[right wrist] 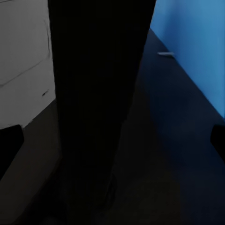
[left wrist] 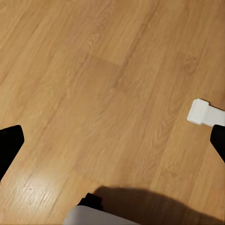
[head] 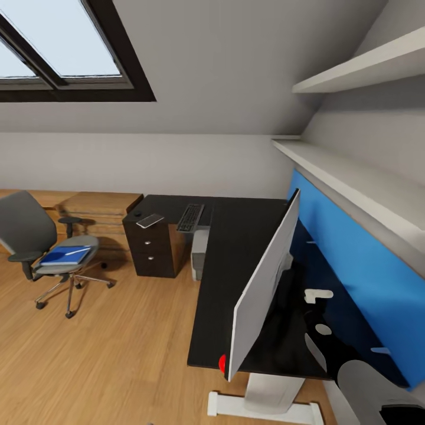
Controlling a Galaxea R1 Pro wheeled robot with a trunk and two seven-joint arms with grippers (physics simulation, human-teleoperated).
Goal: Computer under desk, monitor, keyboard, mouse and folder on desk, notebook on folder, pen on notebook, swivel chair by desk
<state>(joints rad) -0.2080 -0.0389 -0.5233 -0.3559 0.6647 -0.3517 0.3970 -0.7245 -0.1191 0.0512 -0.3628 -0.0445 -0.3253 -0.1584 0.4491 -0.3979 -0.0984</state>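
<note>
Starting at the far left of the head view, the grey swivel chair (head: 41,248) stands on the wood floor (head: 106,348), well apart from the desk, with a blue folder (head: 64,255) lying flat on its seat; a pale thin stick on the folder may be the pen, though it is too small to be sure. Next comes a dark drawer unit (head: 150,251) bearing a small flat silvery object (head: 150,221) that I cannot identify. Beside it, on the far arm of the matte black L-shaped desk (head: 236,236), the black keyboard (head: 190,217) lies with its long axis running away from the camera. The monitor (head: 262,289), a thin grey slab seen edge-on, stands upright on the desk's near arm before a blue back panel (head: 354,283). The right arm (head: 348,354), grey and black, reaches behind the monitor. The right wrist view looks at a dark upright, likely the monitor's stand (right wrist: 93,93), between spread black fingertips (right wrist: 9,145). These hold nothing. The left gripper (left wrist: 112,145) likewise hangs spread and empty over bare floor, near a white desk foot (left wrist: 201,112). Judging by this, the folder lies far to the left of both grippers, with the left arm the nearer.
</note>
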